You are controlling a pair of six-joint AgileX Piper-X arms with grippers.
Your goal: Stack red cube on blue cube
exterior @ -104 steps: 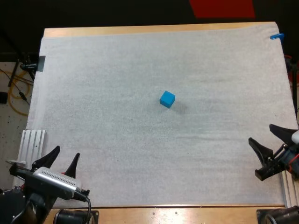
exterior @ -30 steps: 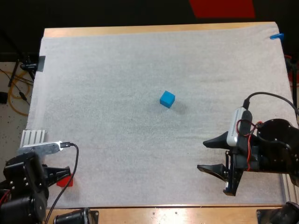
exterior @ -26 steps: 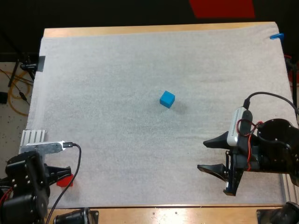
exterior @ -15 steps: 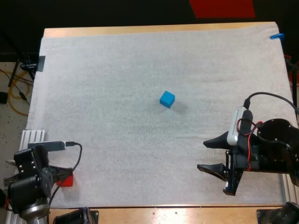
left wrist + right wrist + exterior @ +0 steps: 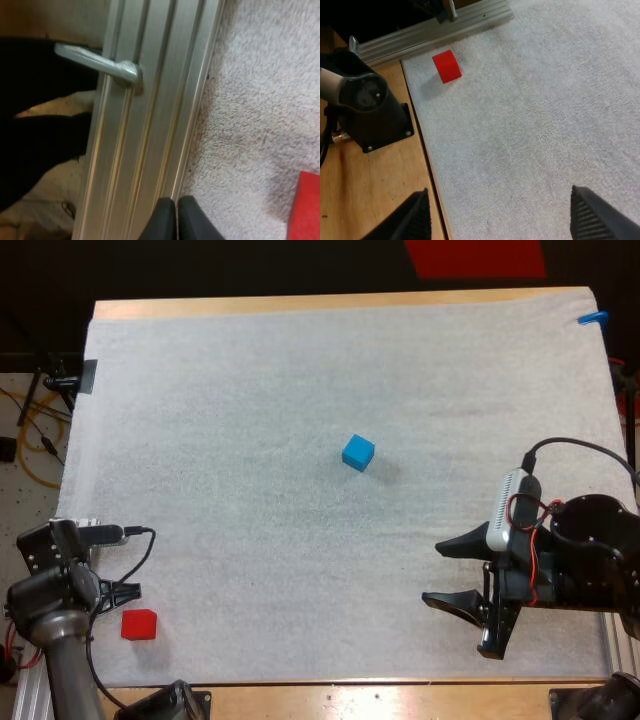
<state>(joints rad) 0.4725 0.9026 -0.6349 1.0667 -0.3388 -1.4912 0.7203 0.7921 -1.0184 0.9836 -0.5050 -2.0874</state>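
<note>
Table: wooden top (image 5: 300, 304), and it carries everything here.
Mat: white sheet (image 5: 300, 370) spread over nearly the whole table.
Right gripper: right gripper (image 5: 450, 573) hangs over the mat's near right side, fingers spread wide apart, nothing between them, well apart from both cubes.
Left gripper: left gripper (image 5: 176, 202) sits at the mat's near left edge, fingers pressed together on nothing, tips over the join between rail and mat.
Rail: grooved metal rail (image 5: 150, 100) runs along the mat's left edge, right under those closed tips.
Blue cube: blue cube (image 5: 358, 452) is alone near the middle of the mat, flat and untouched.
Red cube: red cube (image 5: 139, 624) lies on the mat's near left corner, just beside the left gripper but not touching it, well apart from the blue cube.
Stage: by my read the pick-up is not yet done, and the stack has not begun.
Biggest risk: closed fingers coming down would shove the red cube, maybe off the near edge, so they must part first.
Next risk: a low swing could catch the rail.
Smaller risk: an off-centre release could knock the blue cube or let the red one slide off.
</note>
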